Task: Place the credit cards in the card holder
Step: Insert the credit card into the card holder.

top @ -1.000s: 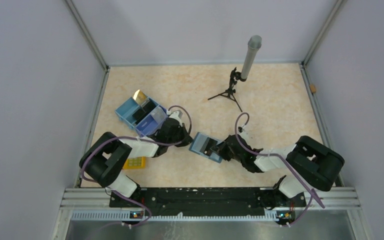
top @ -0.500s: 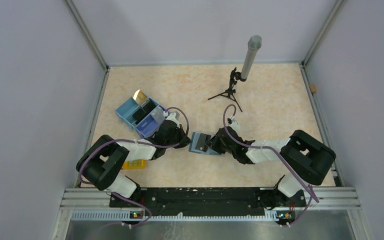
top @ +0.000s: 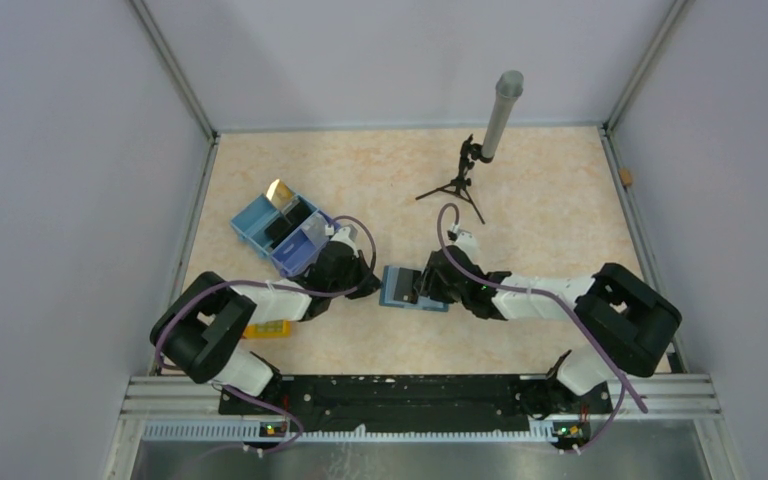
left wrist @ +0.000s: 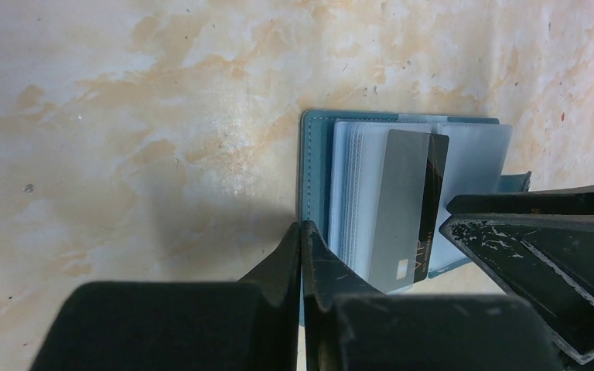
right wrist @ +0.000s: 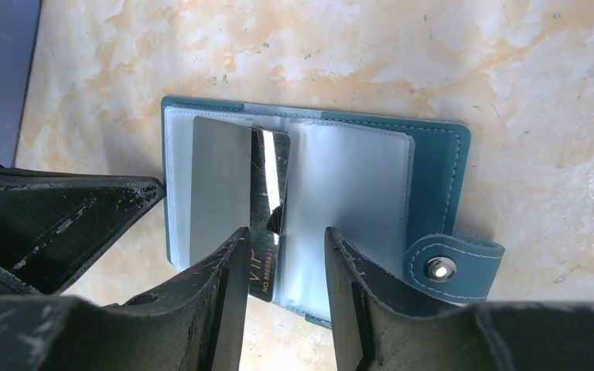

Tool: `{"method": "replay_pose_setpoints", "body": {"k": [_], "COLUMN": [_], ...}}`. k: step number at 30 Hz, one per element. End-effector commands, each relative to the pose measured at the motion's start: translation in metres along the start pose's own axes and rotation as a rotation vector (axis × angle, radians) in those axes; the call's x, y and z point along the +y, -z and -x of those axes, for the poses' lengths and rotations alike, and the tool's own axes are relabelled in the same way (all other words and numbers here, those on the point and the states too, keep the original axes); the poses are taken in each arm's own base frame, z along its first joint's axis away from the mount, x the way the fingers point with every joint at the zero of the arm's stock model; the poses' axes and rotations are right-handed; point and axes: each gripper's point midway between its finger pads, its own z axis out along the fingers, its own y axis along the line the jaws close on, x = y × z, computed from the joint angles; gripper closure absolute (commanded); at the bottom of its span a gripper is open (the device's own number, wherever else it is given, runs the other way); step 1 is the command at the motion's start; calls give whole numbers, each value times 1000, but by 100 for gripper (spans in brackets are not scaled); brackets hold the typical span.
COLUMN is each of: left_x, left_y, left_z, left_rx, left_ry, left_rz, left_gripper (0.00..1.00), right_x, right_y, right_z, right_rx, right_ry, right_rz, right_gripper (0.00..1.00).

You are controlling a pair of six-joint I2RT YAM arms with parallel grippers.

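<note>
One black card point(right wrist: 220, 185), half-tucked in the open card holder point(right wrist: 433, 166) on the tabletop point(left wrist: 124, 116).
Shut left pincer point(left wrist: 303, 232) pins its edge against sliding, I guess; right pincer point(right wrist: 286, 236) hangs part-open over the card, gripping nothing.

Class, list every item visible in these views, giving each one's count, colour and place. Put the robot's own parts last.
card holder: one, teal, lying open mid-table.
dark card: one, glossy black, on the holder's clear sleeves.
tray: one, blue, partitioned, left of centre.
gold card: one, in the tray's far end.
tray cards: apparently two black and one pale.
toy block: one, yellow, near left.
tripod: one, black, far centre, carrying a grey tube.
table: one, beige marbled.
left gripper: shut, at the holder's edge.
right gripper: open, over the dark card.
</note>
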Motion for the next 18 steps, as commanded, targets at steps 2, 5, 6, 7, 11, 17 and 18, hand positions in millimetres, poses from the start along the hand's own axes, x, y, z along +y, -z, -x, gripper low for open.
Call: {"method": "replay_pose_setpoints", "body": {"k": [2, 5, 6, 7, 11, 17, 18], "left_x": [43, 43, 42, 42, 38, 33, 32], "left_y": [9, 9, 9, 9, 9, 12, 12], "left_z": [-40, -41, -40, -40, -38, -34, -33], "left_rx": [127, 130, 128, 128, 123, 110, 108], "left_ry": [-8, -9, -11, -10, -11, -8, -9], "left_rz": [152, 151, 148, 145, 129, 114, 113], "left_gripper": [100, 100, 100, 100, 100, 100, 100], "right_x": [19, 27, 31, 36, 50, 70, 72], "right_y": [-8, -14, -15, -17, -23, -30, -30], "right_z": [-2, -4, -4, -4, -3, -4, -4], "right_rx": [18, 29, 32, 35, 49, 56, 55], "right_ry": [68, 79, 82, 86, 102, 168, 180], "right_rz": [54, 87, 98, 110, 146, 153, 147], "right_gripper": [60, 57, 56, 56, 57, 64, 65]}}
